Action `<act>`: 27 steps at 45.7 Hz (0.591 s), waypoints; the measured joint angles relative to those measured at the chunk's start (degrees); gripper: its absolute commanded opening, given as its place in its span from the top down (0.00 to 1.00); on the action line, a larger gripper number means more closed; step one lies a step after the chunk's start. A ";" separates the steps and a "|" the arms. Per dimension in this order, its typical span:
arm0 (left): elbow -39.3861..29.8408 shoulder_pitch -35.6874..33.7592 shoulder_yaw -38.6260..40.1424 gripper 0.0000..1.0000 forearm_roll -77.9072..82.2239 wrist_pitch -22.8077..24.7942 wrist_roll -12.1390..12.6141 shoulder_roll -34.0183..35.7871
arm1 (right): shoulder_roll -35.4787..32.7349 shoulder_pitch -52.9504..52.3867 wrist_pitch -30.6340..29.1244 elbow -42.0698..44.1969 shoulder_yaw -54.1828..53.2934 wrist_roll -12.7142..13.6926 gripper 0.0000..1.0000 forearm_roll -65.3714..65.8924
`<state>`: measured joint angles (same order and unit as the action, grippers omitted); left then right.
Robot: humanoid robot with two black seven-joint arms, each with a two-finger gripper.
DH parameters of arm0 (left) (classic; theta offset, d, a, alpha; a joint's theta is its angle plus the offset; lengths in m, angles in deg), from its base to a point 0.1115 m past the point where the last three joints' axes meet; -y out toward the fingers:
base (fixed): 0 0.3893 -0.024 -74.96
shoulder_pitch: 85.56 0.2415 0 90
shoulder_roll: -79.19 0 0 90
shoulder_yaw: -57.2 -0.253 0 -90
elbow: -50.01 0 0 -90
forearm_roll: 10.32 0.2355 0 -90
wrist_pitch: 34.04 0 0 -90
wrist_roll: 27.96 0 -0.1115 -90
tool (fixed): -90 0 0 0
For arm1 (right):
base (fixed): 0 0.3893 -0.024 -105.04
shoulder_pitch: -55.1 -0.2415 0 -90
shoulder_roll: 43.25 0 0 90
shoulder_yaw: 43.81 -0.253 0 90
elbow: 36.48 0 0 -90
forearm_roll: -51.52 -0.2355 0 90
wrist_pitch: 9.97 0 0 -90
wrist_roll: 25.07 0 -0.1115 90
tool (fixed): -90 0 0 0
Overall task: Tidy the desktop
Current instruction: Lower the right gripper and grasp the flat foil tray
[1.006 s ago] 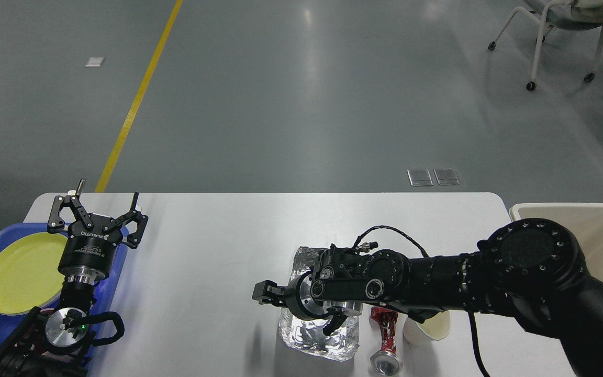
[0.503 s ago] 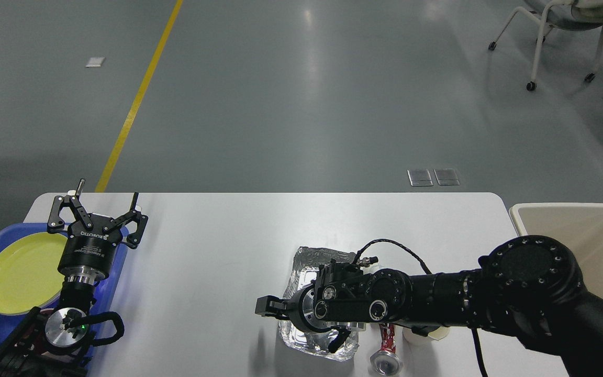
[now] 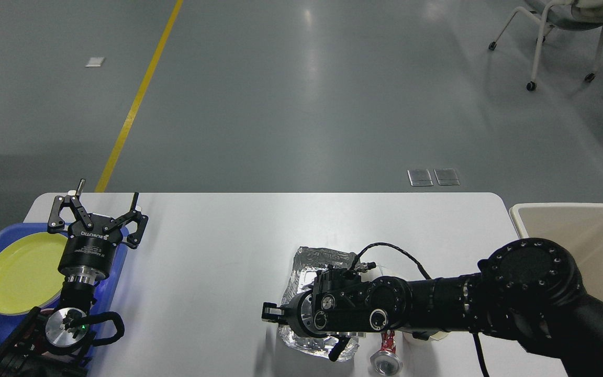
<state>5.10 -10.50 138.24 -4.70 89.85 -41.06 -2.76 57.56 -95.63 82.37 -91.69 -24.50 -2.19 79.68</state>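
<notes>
- So the desktop is the big white slab right in front of me, and the junk sits bunched at its near edge: a crumpled foil tray, a crushed red can lying on its side, and a paper cup mostly hidden under my right forearm.
- My right gripper is low over the near end of the foil, wrist turned sideways. One finger pokes left, a wrist fitting pokes down near the foil's front edge. Honestly can't tell if it's clamped on the foil or just hovering, since the wrist body blocks the contact.
- Biggest worry: foil is flimsy. If I only pinch a rim, I'd guess it tears or folds and flops out on the lift.
- The foil's near edge looks close to the table's front edge, so a nudge could slide it off toward me.
- The can is just beside the foil and round, so brushing it with my wrist could roll it off.
- My forearm is right over the cup, and swinging toward the cream bin on the right could tip it.
- My left gripper is spread wide and empty, parked above the blue tray with the yellow plate. No trouble there unless it drops onto the plate.
</notes>
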 measured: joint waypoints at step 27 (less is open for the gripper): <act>0.00 0.00 0.00 0.04 0.00 0.00 0.02 0.01 | 0.79 -3.63 4.73 -3.03 0.29 0.28 1.00 -5.03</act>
<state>5.10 -10.50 138.24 -4.70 89.85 -41.03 -2.75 58.35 -99.26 87.10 -94.73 -24.21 -1.90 74.65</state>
